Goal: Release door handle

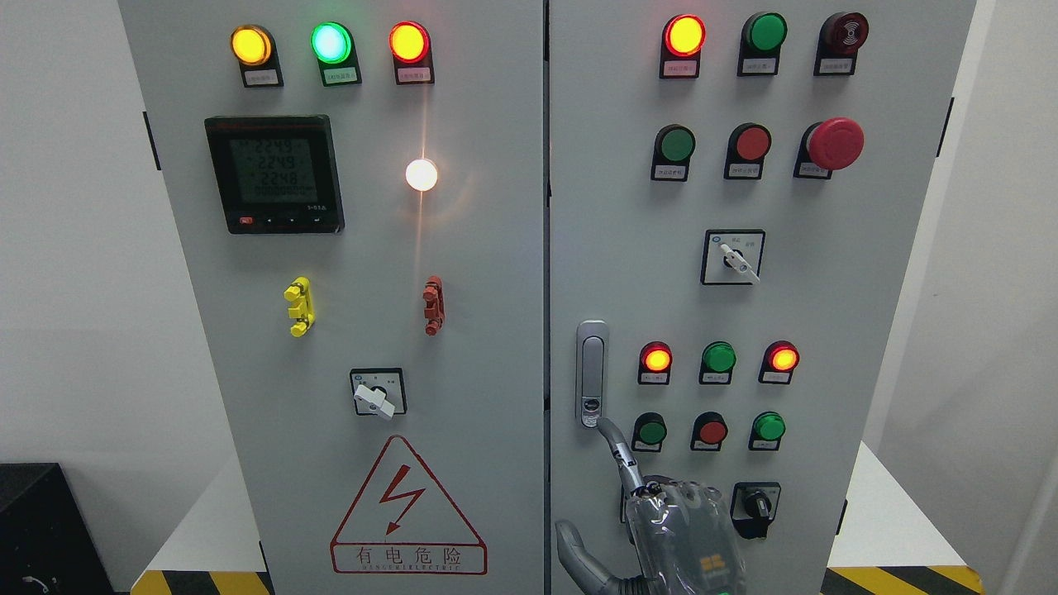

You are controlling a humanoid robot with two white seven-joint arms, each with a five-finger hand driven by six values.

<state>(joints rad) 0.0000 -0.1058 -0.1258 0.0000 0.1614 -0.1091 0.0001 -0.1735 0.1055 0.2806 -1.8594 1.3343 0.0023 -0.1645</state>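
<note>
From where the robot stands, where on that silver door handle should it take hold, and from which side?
Grip the long upright lever of the door handle, above the lock at its bottom end. Come from below and the front, as the right hand is placed, its index finger pointing at the handle's foot. The lever seems to lie flush, so it probably must pop out first.

We see the slim, upright silver-grey metal door handle (592,373) lying flush against the left edge of the pale grey right cabinet door (612,207), its keyhole at the lower end, closed flat in its oblong housing.
</note>
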